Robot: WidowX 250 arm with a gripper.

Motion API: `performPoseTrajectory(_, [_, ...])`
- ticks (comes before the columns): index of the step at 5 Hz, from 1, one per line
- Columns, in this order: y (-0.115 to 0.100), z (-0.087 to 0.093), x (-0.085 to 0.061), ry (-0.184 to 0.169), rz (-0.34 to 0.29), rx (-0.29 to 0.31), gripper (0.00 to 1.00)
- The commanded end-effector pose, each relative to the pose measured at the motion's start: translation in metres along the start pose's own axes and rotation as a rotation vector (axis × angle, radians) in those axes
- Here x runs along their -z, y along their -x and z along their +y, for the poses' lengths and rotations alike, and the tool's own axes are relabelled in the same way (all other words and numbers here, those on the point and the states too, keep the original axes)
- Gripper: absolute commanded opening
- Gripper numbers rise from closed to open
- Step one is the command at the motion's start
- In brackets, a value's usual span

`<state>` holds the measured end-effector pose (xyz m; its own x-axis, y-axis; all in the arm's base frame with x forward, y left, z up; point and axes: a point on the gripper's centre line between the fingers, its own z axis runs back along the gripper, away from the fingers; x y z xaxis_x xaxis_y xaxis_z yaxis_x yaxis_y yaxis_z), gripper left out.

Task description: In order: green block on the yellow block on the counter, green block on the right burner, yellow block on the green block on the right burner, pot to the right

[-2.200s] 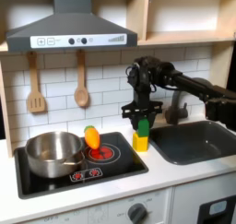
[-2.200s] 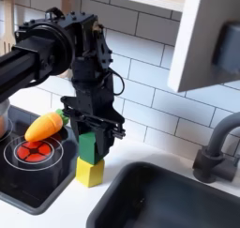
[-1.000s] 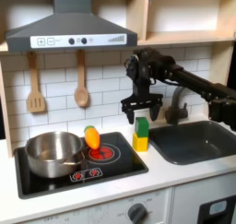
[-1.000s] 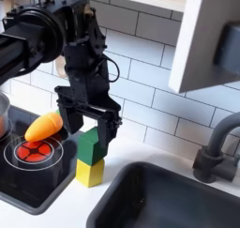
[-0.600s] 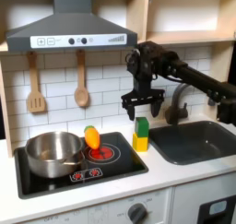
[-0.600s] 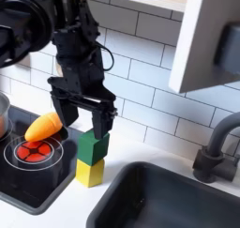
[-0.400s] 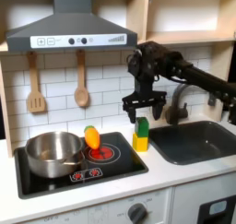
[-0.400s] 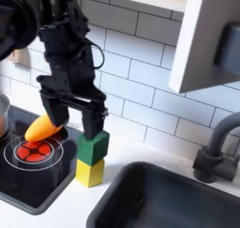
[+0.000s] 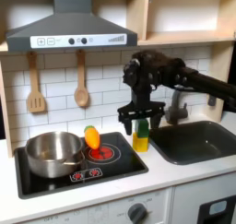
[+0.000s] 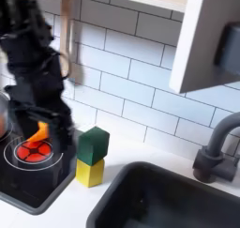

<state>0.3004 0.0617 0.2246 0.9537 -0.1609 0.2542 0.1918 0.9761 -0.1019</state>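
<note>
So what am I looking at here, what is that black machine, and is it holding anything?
It is a toy kitchen with a black robot arm; its two-fingered hand is open and holds nothing. Both pictures come from cameras off the arm: the first exterior view faces the kitchen, the second exterior view looks closer from the side. A small green block sits on a small yellow block on the pale counter beside the dark sink. A shiny steel pot and an orange-and-green toy are on the black hob.

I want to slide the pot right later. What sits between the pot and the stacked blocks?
In the first exterior view, an orange-and-green toy stands on the hob between the pot and the green block stacked on the yellow block.
</note>
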Motion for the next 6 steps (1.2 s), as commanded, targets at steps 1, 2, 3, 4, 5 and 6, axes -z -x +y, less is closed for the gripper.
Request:
performPoseTrajectory(1, [0.039, 0.016, -0.007, 0.005, 0.001, 0.026, 1.0])
performPoseTrajectory(2, [0.054, 0.022, -0.009, -0.043, 0.0, 0.045, 1.0])
performPoseTrajectory(3, [0.065, 0.025, -0.005, -0.034, -0.008, 0.041, 1.0])
performPoseTrajectory(4, [0.078, 0.029, -0.002, -0.038, -0.008, 0.034, 1.0])
performPoseTrajectory(5, [0.086, 0.032, 0.001, -0.052, 0.008, 0.025, 1.0])
performPoseTrajectory(6, [0.084, 0.03, 0.002, -0.048, 0.004, 0.029, 1.0])
